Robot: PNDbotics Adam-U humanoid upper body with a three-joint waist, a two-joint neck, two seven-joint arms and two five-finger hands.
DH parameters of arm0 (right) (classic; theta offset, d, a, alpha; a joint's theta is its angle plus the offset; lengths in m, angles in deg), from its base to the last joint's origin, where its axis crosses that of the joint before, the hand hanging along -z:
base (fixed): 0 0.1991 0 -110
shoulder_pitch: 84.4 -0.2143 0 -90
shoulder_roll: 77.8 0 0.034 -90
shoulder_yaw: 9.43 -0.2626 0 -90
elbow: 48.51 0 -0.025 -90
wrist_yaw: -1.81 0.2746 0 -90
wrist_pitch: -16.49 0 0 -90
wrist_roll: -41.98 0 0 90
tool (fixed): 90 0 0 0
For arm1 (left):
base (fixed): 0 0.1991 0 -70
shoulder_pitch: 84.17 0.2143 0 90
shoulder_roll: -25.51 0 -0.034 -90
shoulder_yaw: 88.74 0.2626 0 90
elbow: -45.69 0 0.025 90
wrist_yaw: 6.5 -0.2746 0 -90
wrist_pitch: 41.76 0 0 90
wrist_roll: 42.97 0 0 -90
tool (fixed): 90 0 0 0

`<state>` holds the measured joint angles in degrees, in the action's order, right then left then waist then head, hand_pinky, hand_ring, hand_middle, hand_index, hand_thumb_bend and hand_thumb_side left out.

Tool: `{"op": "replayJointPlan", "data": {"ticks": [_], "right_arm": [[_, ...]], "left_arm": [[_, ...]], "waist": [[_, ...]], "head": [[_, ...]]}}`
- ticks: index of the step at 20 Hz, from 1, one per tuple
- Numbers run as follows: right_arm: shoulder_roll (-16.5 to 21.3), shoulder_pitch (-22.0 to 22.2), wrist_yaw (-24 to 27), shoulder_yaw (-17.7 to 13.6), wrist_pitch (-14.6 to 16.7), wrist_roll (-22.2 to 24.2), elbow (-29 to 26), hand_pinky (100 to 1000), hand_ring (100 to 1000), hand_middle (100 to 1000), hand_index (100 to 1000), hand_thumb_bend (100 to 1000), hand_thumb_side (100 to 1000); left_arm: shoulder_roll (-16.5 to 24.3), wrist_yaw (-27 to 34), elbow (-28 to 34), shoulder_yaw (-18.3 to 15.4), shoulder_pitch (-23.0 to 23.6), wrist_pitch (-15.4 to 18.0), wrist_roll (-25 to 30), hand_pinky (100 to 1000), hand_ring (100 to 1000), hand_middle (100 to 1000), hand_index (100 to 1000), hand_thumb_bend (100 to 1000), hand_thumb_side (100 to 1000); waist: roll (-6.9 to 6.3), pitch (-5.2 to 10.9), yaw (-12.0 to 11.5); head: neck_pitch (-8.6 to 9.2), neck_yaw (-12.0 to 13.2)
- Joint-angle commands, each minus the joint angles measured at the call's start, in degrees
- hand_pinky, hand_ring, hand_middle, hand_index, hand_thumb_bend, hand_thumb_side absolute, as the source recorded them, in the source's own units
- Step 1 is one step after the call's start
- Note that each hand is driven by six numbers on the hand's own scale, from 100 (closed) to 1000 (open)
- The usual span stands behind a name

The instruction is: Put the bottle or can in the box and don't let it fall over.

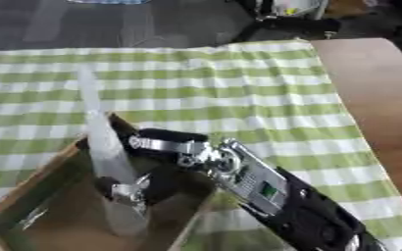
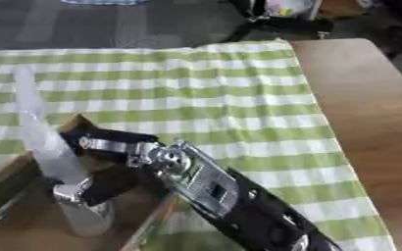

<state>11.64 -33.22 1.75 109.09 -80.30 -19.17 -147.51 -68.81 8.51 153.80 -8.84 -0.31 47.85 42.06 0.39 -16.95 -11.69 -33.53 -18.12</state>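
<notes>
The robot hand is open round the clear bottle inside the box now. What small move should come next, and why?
Probably draw the open hand slowly back from the clear bottle. The right robot hand is open round its lower part inside the wooden box, and the bottle already stands there; a hasty pull could tip such a tall, narrow bottle.

Green-white checked cloth (image 1: pixel 230 93) covered the wooden table (image 1: pixel 372 83), bare at right of frame; dark grey floor (image 1: pixel 110 24) ran along the top.
</notes>
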Motion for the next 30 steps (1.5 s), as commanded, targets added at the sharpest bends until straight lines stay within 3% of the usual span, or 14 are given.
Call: {"op": "replayJointPlan", "data": {"ticks": [1, 2, 4, 9, 30], "right_arm": [[0.95, -0.94, 1.1, -0.71, -0.14, 2.39, -1.81, 1000, 1000, 1000, 1000, 100, 178], [1.0, -0.98, 1.31, -0.68, -0.34, 3.24, -1.99, 1000, 1000, 1000, 1000, 100, 311], [1.1, -1.07, 1.44, -0.65, -0.52, 4.67, -2.42, 1000, 1000, 1000, 1000, 100, 671], [1.66, -1.41, 0.7, -1.11, 0.24, 6.67, -3.01, 1000, 1000, 1000, 1000, 100, 714], [6.39, -2.32, 4.42, -4.68, 0.24, 5.52, -6.67, 1000, 1000, 1000, 1000, 100, 697]], "left_arm": [[1.57, -0.11, 0.92, -0.28, -0.42, 0.11, 0.4, 1000, 679, 814, 804, 175, 845], [1.57, -0.11, 0.92, -0.27, -0.44, 0.11, 0.46, 1000, 679, 814, 804, 175, 845], [1.57, -0.14, 0.92, -0.27, -0.47, 0.11, 0.59, 1000, 679, 814, 804, 173, 843], [1.61, -0.31, 0.94, -0.26, -0.54, 0.17, 0.9, 1000, 680, 814, 804, 170, 838], [1.73, -0.69, 0.93, -0.42, -0.3, 0.14, 1.21, 1000, 683, 816, 805, 169, 838]], "waist": [[-0.36, 0.81, -0.06], [-0.37, 0.79, -0.07], [-0.39, 0.76, -0.09], [-0.36, 0.77, -0.02], [-0.25, 0.92, 0.18]], "head": [[0.98, 0.21], [1.0, 0.22], [1.07, 0.19], [1.21, 0.26], [1.57, 0.95]]}}
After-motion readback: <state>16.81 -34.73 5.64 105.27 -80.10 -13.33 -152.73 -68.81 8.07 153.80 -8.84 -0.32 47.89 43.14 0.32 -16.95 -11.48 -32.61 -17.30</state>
